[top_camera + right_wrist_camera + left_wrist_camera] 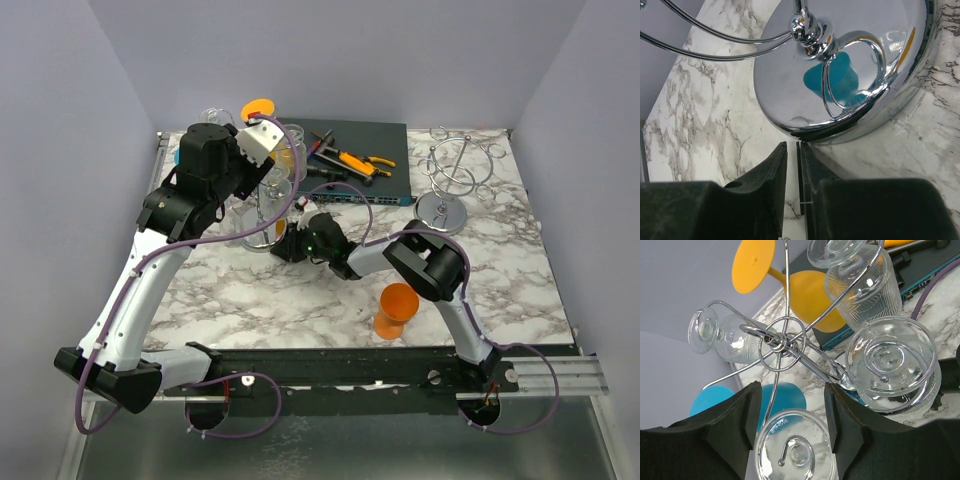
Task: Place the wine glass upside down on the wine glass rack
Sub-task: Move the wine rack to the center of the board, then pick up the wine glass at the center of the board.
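Observation:
In the left wrist view, a clear wine glass (795, 450) hangs upside down, foot toward the camera. A hooked arm of the chrome wine glass rack (782, 342) curls around its stem. My left gripper (792, 395) is opening around it, one finger to each side of the glass. Seen from above, that gripper (272, 160) hovers over the rack (262, 240) at the table's left back. My right gripper (792, 145) rests low on the marble with its tips just short of the rack's round base (840, 75). Its jaws are shut to a thin slit with nothing between them.
Three more clear glasses (890, 360) (855, 275) (722, 335) and an orange one (790, 280) hang on the same rack, along with a blue glass (782, 397). A second, bare rack (447, 180) stands back right. An orange glass (395, 310) stands near the front, and a dark box with tools (355, 160) lies behind.

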Available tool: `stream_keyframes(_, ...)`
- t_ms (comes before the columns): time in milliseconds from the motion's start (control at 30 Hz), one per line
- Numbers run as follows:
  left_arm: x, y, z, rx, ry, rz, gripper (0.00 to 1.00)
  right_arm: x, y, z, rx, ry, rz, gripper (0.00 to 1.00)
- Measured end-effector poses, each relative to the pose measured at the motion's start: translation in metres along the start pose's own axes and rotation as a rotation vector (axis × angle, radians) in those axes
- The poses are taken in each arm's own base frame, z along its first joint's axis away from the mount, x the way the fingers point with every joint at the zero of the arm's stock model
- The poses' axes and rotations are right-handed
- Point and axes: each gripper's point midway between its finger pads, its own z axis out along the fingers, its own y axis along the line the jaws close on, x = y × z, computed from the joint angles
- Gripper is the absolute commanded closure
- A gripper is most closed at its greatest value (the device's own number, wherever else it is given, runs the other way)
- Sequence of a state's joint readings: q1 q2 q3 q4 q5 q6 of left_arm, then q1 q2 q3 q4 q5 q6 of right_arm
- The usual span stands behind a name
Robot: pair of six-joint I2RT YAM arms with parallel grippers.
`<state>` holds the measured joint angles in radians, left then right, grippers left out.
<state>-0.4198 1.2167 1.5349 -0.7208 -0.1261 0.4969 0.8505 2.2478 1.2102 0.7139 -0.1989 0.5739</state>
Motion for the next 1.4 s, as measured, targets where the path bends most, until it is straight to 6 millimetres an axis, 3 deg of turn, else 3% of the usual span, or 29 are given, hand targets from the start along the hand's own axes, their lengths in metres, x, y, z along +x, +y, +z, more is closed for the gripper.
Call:
stream_keyframes(167, -0.004, 0.003, -0.002, -0.006, -0.009, 0.004, 0.26, -0.003, -0.001, -0.003, 0.011, -0.005, -0.018, 0.64)
stream_keyframes(300, -0.022, 0.015, -0.013, -0.036, -0.056, -0.002, 0.18, -0.017, -0.012, -0.019, 0.07, -0.019, -0.05, 0.49)
stream_keyframes(500, -0.048, 0.031, -0.034, -0.077, -0.139, -0.02, 0.1, -0.067, 0.007, -0.054, 0.09, -0.075, -0.121, 0.35)
stream_keyframes(767, -0.065, 0.03, -0.059, -0.048, -0.218, -0.086, 0.01, -0.122, 0.051, -0.12, 0.11, -0.104, -0.175, 0.28)
stream_keyframes(967, -0.086, 0.012, -0.075, 0.079, -0.294, -0.171, 0.04, -0.159, 0.043, -0.193, 0.281, -0.097, -0.142, 0.3)
stream_keyframes(1167, -0.085, -0.021, -0.063, 0.245, -0.278, -0.207, 0.08, -0.191, 0.028, -0.267, 0.49, -0.085, -0.1, 0.33)
stream_keyframes(1300, -0.092, -0.033, -0.039, 0.328, -0.232, -0.234, 0.11, -0.193, 0.031, -0.301, 0.585, -0.028, -0.088, 0.35)
stream_keyframes(1400, -0.11, -0.033, -0.017, 0.364, -0.219, -0.26, 0.12, -0.186, 0.032, -0.317, 0.626, 0.022, -0.067, 0.37)
